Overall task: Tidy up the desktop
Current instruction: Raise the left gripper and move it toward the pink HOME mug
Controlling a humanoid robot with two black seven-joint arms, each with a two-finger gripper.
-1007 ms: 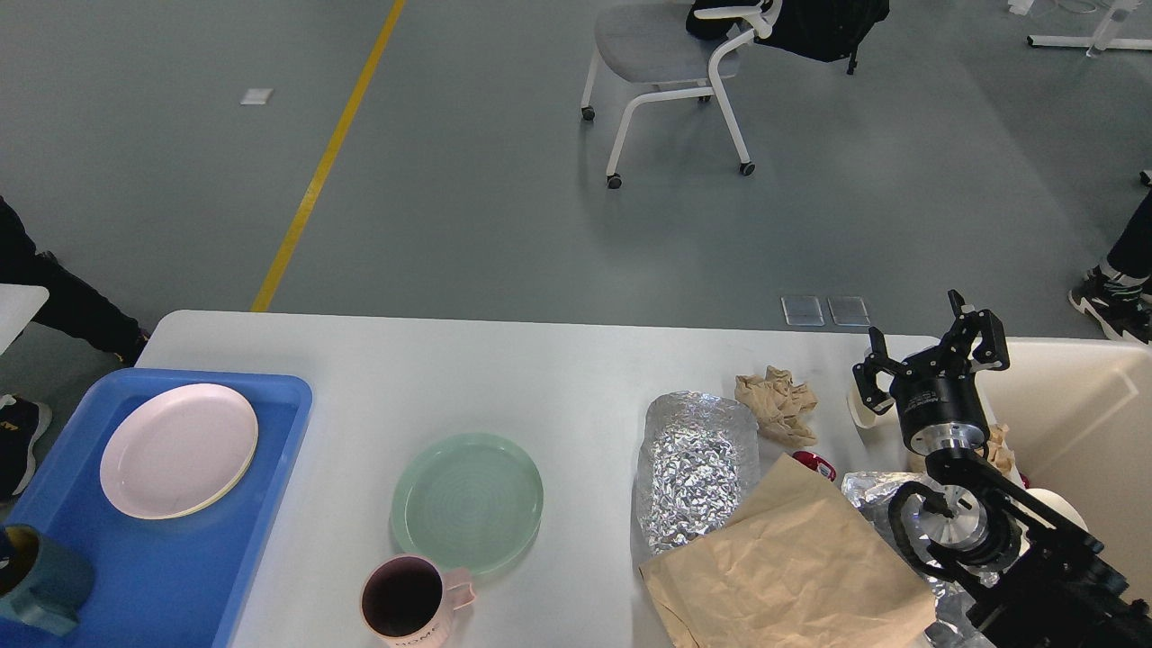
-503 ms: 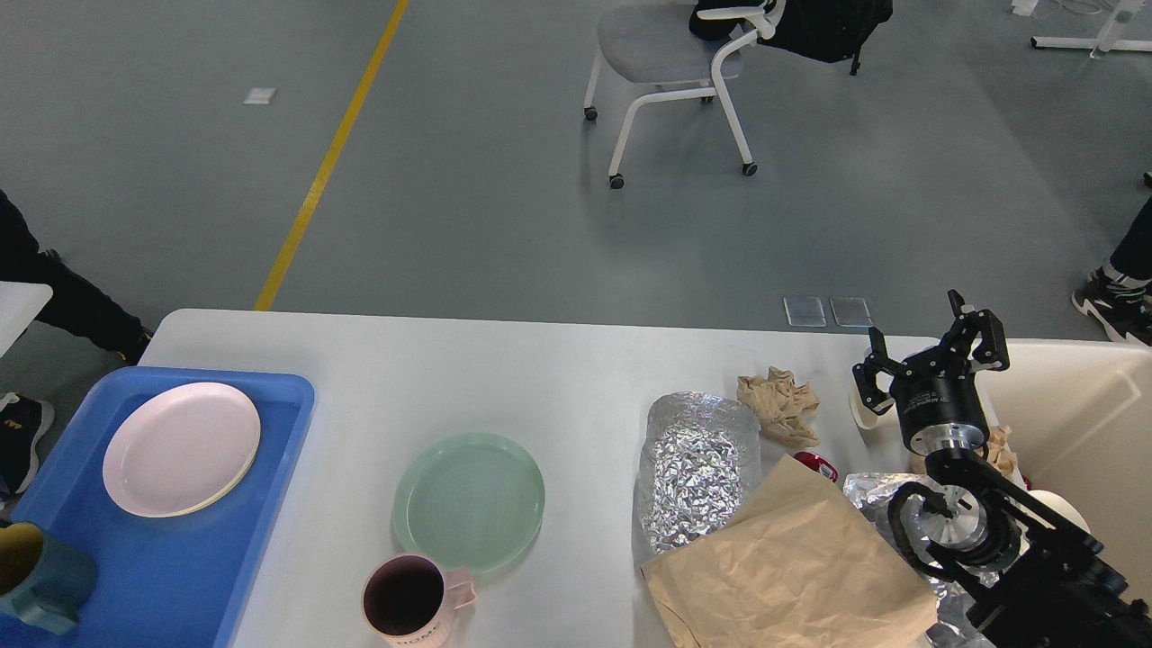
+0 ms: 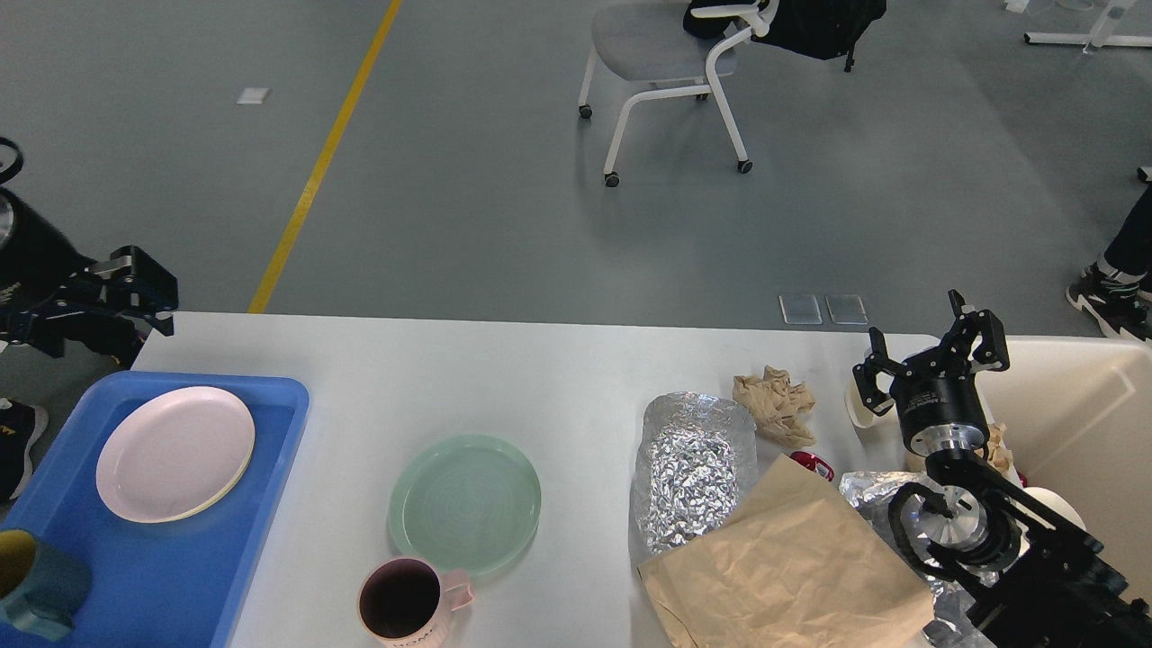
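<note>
While the desktop (image 3: pixel 558 378) lies below, right gripper (image 3: pixel 931 346) jaws spread empty, left gripper (image 3: pixel 135 288) jaws unclear.

On the desktop (image 3: pixel 558 378), a tray (image 3: pixel 270 423) is set at the left, with a plate (image 3: pixel 175 453) in it. A second plate (image 3: pixel 465 503) is placed mid-table (a mug (image 3: pixel 402 603) just before it). Foil (image 3: pixel 693 468), crumpled paper (image 3: pixel 774 405) and a bag (image 3: pixel 792 571) are gathered at the right.

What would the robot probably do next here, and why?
Probably swing the left gripper in over the tray and plates: one plate still lies loose on the desktop, and the tray is right beside it.
</note>
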